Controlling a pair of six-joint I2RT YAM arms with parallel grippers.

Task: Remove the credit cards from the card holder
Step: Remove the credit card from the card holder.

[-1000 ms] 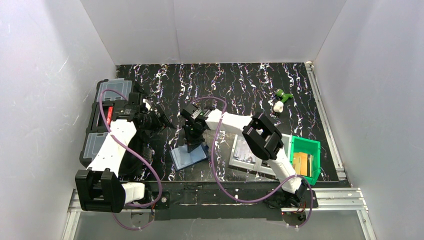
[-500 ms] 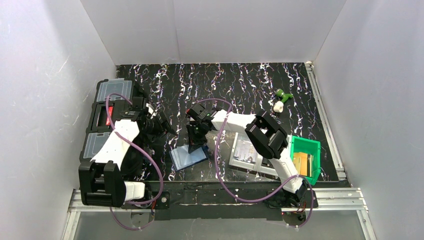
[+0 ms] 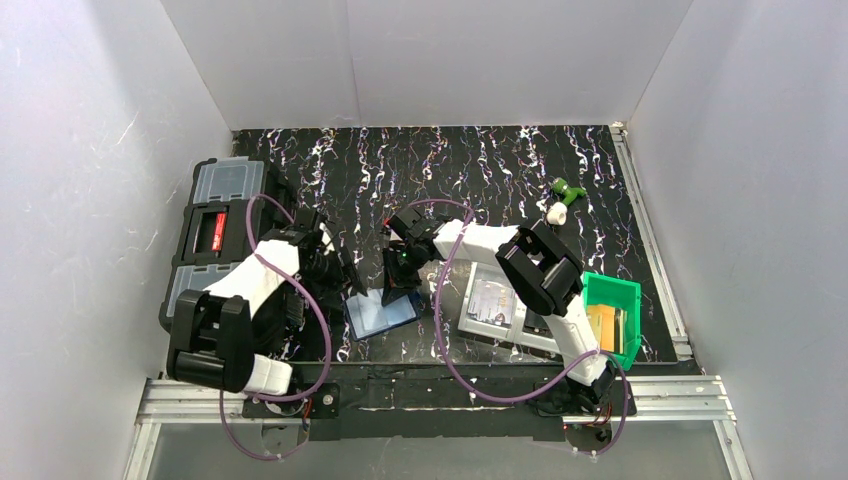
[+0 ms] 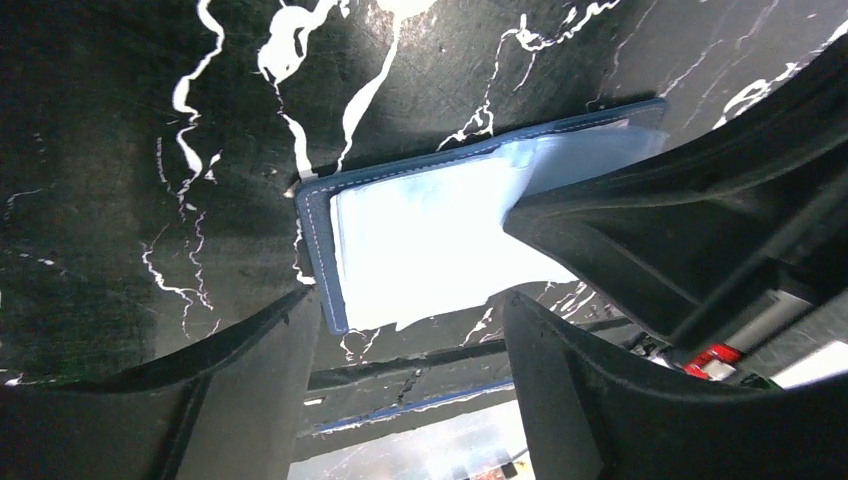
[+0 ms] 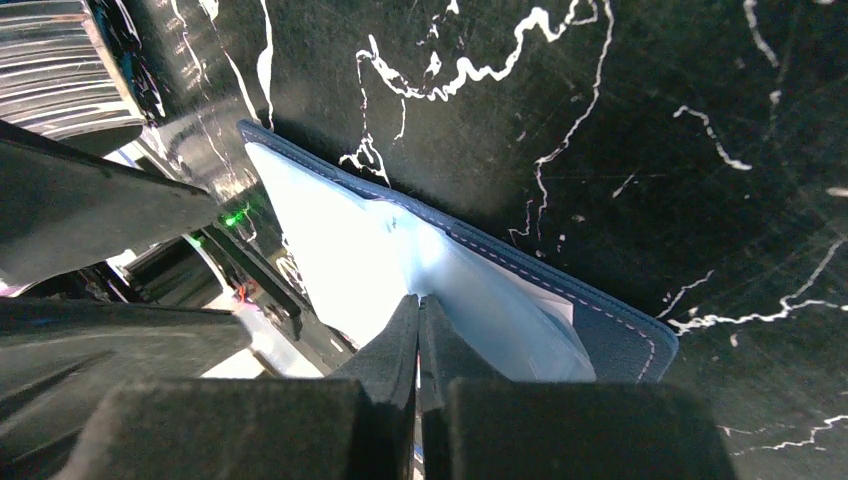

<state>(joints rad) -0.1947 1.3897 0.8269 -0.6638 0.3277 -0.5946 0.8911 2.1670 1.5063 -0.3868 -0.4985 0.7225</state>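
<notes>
The navy blue card holder (image 3: 382, 313) lies open on the black marbled table, its pale blue sleeves (image 4: 430, 240) facing up and glaring white. My right gripper (image 3: 397, 287) stands over its middle, shut, its tip (image 5: 418, 300) pinching a raised sleeve (image 5: 470, 300). My left gripper (image 4: 405, 295) is open just left of the holder (image 4: 318, 250), its two fingers straddling the near left corner without touching it. Gold-tan credit cards (image 3: 602, 325) lie in the green bin (image 3: 612, 291). Glare hides whether a card sits in the sleeves.
A black organiser box with clear lids (image 3: 215, 235) stands at the left, right behind my left arm. A grey tray (image 3: 492, 305) lies beside the green bin, under my right arm. A small green and white object (image 3: 562, 198) sits at the far right. White walls enclose the table.
My left gripper has swung right and nearer, down to the holder's left edge, its jaws narrowing. The right gripper stayed shut and drifted slightly right with the sleeve.
</notes>
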